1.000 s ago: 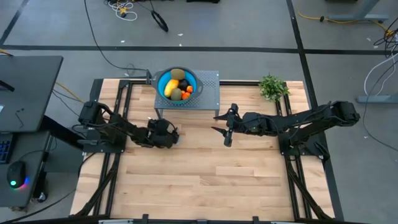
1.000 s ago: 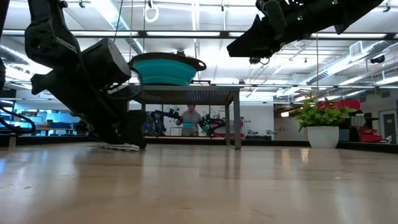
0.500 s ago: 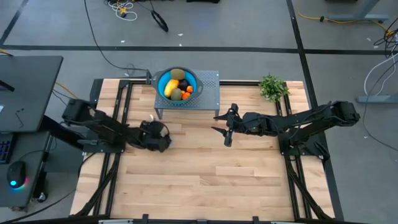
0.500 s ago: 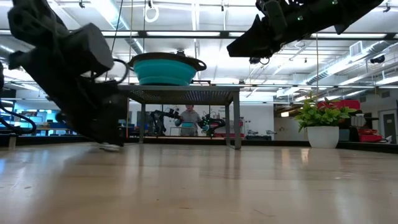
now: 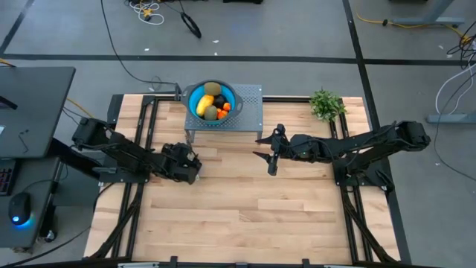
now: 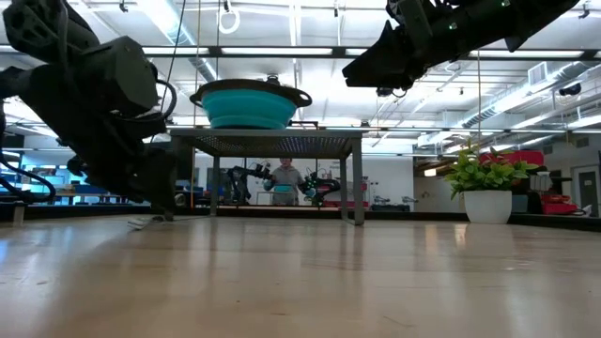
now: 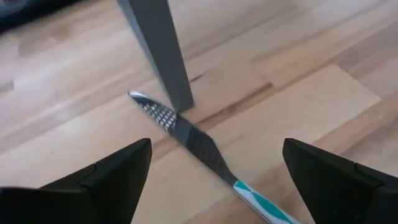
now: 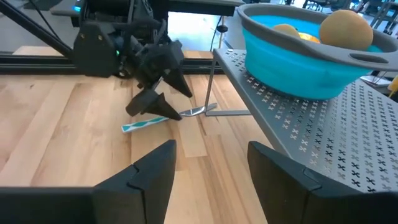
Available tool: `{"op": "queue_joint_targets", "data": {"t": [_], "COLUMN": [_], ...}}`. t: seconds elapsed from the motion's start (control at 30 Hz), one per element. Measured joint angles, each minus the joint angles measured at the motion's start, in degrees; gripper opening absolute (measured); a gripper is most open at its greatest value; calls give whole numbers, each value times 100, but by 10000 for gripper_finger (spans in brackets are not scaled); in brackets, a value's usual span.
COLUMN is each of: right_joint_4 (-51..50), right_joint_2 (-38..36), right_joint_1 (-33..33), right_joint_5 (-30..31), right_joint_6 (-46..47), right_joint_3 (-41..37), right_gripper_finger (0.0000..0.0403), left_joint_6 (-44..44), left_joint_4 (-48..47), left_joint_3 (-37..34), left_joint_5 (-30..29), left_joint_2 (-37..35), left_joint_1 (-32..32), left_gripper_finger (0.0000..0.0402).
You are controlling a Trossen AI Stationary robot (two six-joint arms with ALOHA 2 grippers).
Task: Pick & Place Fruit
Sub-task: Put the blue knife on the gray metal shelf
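So the fruit was all sitting in the teal bowl up on the little perforated metal stand at the far middle of the tabletop. Yellow one, an olive-brown oval, a dark ball, orange bits, all crowded together.

Right end effector hovered with fingers spread, just to the right of the stand and near side of it, above rim level in the low view. Left end effector was low over the wood, also spread wide, nothing in it, with the blue-handled knife lying on the wood just ahead by a stand leg.

If I were doing the pick, I'd come straight down over the bowl from above and go for the top-most fruit. The rim would probably snag a sideways approach.

Loads of bare wood on the near side. The plant sat far right, well apart.
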Motion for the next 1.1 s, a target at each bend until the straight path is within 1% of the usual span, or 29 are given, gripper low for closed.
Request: {"op": "queue_joint_targets", "data": {"t": [0.1,0.2,0.37,0.63,0.77,0.87,1.0,1.1], "right_joint_4": [0,1,9,26,26,26,26,26], "right_joint_2": [0,1,2,2,2,2,2,2], "right_joint_1": [0,0,0,0,0,0,0,0], "right_joint_5": [-2,-2,-2,-1,-1,0,-1,0], "right_joint_6": [0,0,0,0,0,0,0,0], "right_joint_3": [0,0,0,0,0,0,0,0], "right_gripper_finger": [208,208,208,208,208,208,208,208], "left_joint_6": [-135,-109,313,320,236,221,482,771], "left_joint_4": [96,560,1374,1536,1733,2178,2805,3259], "left_joint_3": [-4,9,4,268,333,337,343,343], "left_joint_5": [322,692,973,1408,1498,1588,1307,1208], "left_joint_2": [103,265,486,520,542,551,551,551], "left_joint_1": [48,44,30,-257,-407,-540,-678,-699], "left_gripper_finger": [373,373,373,373,373,373,373,373]}}
